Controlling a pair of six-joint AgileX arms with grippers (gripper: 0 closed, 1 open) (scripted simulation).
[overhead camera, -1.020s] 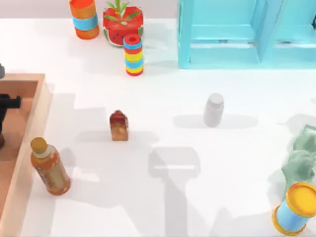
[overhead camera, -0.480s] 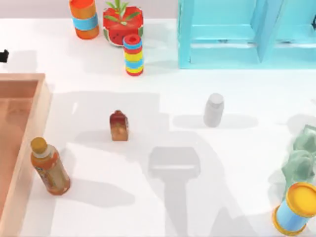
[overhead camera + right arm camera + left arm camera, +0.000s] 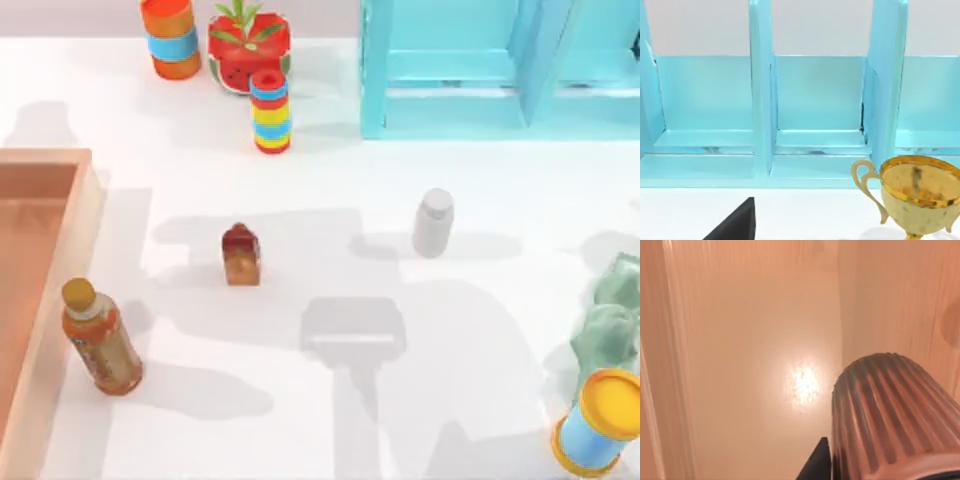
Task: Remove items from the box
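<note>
The box (image 3: pixel 85 230) is light wooden with thick walls and lies at the table's left edge. In the left wrist view its floor (image 3: pixel 750 330) lies beneath a ribbed reddish-brown cup (image 3: pixel 890 415), which sits very near the camera. My left gripper (image 3: pixel 870 474) is shut on this cup, and one dark finger (image 3: pixel 816 466) shows beside it. A short amber-brown bottle (image 3: pixel 241 255) with a dark red top stands upright on the white table, to the right of the box. My right gripper (image 3: pixel 735 224) is parked facing the turquoise shelf.
A taller orange-brown bottle (image 3: pixel 100 338) stands against the box's right wall. A pale grey bottle (image 3: pixel 433 222) stands mid-table. The turquoise shelf unit (image 3: pixel 500 70) is at the back right, with striped cans (image 3: pixel 270 110) and a watermelon pot (image 3: pixel 248 48) beside it. A gold trophy (image 3: pixel 917 192) stands before the shelf.
My left arm was over the box at the top view's left edge, then moved toward the back and out of that view. The dark thing under it in the box is gone.
</note>
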